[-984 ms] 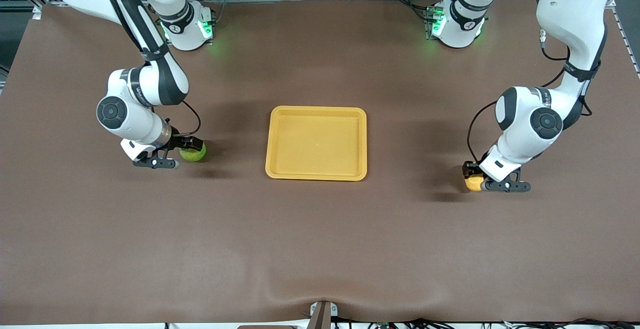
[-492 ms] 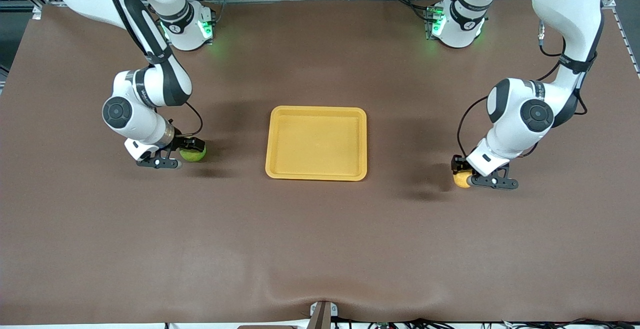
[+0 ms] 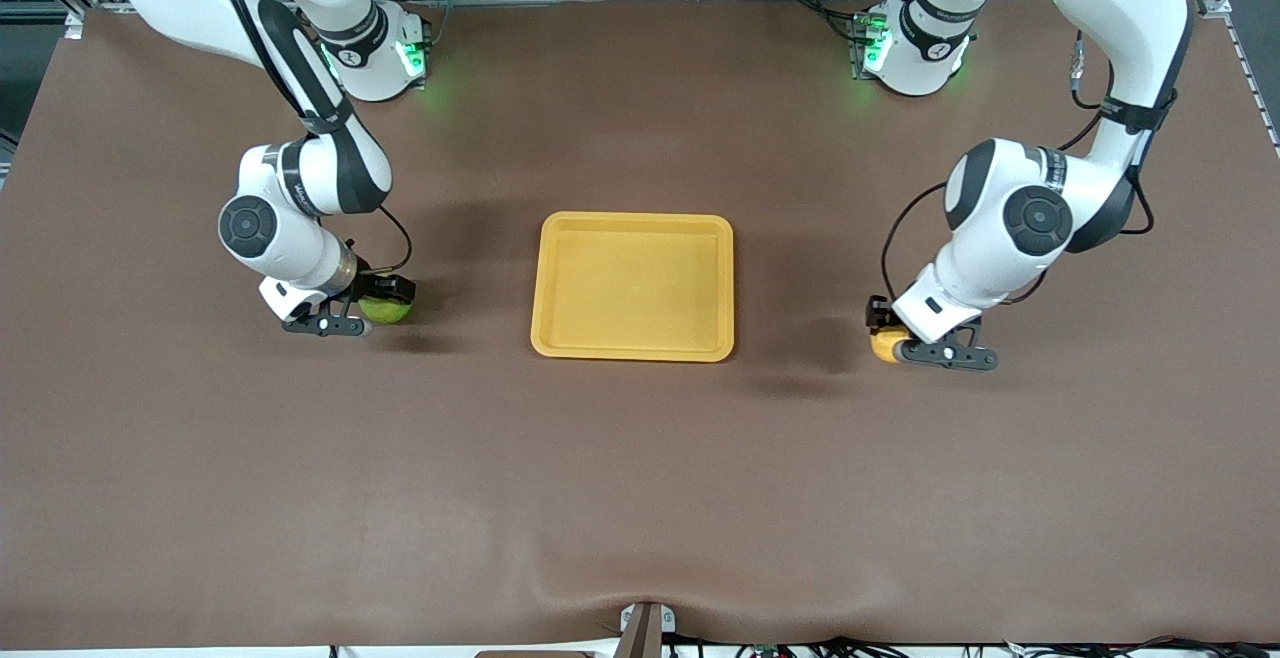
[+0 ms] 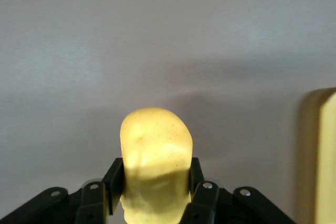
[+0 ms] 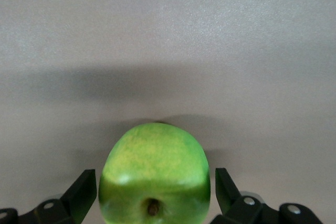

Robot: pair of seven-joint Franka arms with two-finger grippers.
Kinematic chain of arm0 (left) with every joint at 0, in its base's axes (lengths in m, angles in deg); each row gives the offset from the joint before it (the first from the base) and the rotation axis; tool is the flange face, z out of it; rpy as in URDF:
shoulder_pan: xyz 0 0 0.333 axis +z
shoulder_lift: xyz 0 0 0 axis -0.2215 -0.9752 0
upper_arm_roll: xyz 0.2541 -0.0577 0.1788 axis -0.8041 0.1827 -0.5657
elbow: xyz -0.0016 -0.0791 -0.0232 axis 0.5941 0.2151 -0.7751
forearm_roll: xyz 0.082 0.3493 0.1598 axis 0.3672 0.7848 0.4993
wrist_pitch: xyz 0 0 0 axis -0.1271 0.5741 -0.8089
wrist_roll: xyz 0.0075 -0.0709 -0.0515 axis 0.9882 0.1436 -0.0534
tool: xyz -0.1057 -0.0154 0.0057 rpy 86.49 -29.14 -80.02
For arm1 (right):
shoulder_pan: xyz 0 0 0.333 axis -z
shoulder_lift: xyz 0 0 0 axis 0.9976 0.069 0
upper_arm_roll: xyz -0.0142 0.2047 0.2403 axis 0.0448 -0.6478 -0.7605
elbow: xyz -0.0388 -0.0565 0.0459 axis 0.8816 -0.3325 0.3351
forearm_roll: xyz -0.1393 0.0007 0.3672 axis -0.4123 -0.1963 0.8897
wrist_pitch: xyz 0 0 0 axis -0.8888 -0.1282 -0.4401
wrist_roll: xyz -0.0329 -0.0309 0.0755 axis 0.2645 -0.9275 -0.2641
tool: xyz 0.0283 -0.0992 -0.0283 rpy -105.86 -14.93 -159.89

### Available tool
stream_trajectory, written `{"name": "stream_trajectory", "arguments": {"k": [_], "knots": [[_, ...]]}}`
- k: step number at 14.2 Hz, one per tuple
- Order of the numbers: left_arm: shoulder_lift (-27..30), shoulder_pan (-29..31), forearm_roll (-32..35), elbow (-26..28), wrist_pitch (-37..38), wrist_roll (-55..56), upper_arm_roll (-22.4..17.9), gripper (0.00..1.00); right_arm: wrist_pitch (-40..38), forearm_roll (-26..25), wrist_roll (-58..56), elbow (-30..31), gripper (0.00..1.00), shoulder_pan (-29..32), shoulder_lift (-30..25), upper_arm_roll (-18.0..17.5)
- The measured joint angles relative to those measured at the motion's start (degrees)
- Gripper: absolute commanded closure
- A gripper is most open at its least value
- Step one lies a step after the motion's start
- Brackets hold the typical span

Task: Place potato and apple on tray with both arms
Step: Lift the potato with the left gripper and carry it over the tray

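The yellow potato hangs well above the mat, off the tray's side toward the left arm's end. My left gripper is shut on it, both fingers pressed to its sides. The green apple rests on the mat beside the tray toward the right arm's end, stem dimple facing the wrist camera. My right gripper is open around it, with a gap between each finger and the fruit. The yellow-orange tray lies mid-table with nothing in it; its edge shows in the left wrist view.
Brown mat covers the whole table. Both arm bases stand along the edge farthest from the front camera. A small bracket sits at the edge nearest that camera.
My left gripper has carried the potato toward the tray. The right arm's wrist has shifted a little toward the tray while the apple stays in place.
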Motion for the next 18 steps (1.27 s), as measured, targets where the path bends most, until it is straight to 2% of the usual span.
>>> {"name": "stream_trajectory", "arguments": {"k": [1,2,3,11,13,18], "knots": [[0.0,-0.06,0.0,-0.54,0.55,1.44,1.19,1.0,0.59,0.0,0.0,0.3,0.48,-0.06,0.24,-0.01],[0.0,-0.13,0.0,-0.96,0.94,2.77,2.39,1.0,0.79,0.0,0.0,0.47,0.78,-0.12,0.4,-0.02],[-0.01,-0.41,0.0,-1.38,1.41,4.2,3.42,1.0,0.84,0.0,0.0,0.44,0.98,-0.16,0.25,-0.02],[-2.13,-8.62,0.0,-6.58,5.1,13.5,4.35,1.0,-0.99,0.0,0.0,0.01,1.0,-0.57,0.28,-0.05],[-3.35,-10.48,0.14,-7.41,5.16,15.23,4.32,1.0,-3.85,0.0,-0.01,-1.14,1.0,-0.72,0.16,-0.06],[-7.83,-15.31,5.49,-10.9,5.16,24.47,4.31,1.0,-11.14,0.0,0.0,-5.25,1.0,-0.86,-1.41,-0.06]]}}
